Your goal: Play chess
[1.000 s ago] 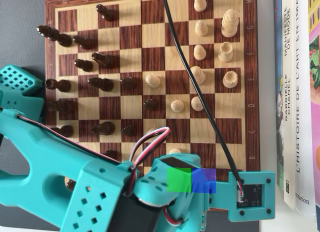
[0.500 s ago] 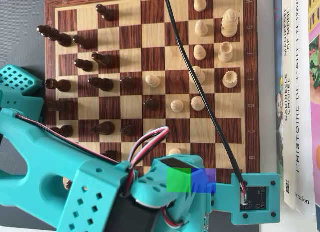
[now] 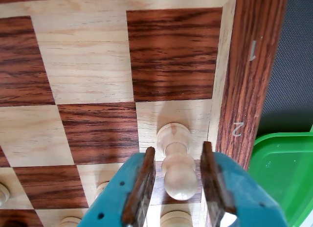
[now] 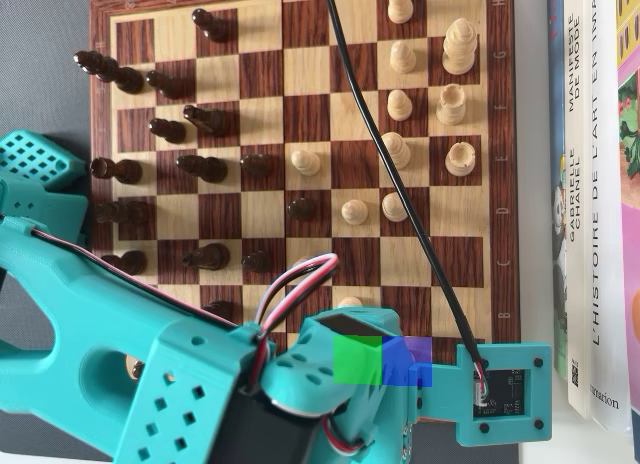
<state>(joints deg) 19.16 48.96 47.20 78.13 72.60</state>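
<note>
In the wrist view a light wooden pawn (image 3: pixel 177 163) stands on a pale square at the corner of the chessboard (image 3: pixel 171 56), beside the rim mark "2". My gripper (image 3: pixel 177 148) is open around it: a brown-padded finger sits on each side of the pawn's head, with a small gap on both sides. In the overhead view the teal arm (image 4: pixel 150 354) covers the board's lower edge and hides the gripper. Only a light piece top (image 4: pixel 349 303) peeks out above it. Dark pieces (image 4: pixel 200 167) fill the left of the board (image 4: pixel 310 114), and light pieces (image 4: pixel 459 46) the right.
A green plastic container (image 3: pixel 283 173) lies just off the board's edge in the wrist view. More light piece tops (image 3: pixel 176 219) stand close behind the pawn. Overhead, a black cable (image 4: pixel 390 154) crosses the board to the wrist camera mount (image 4: pixel 505 389). Books (image 4: pixel 590 184) lie along the right.
The wrist camera mount shifted slightly right and back again. No chess piece has moved.
</note>
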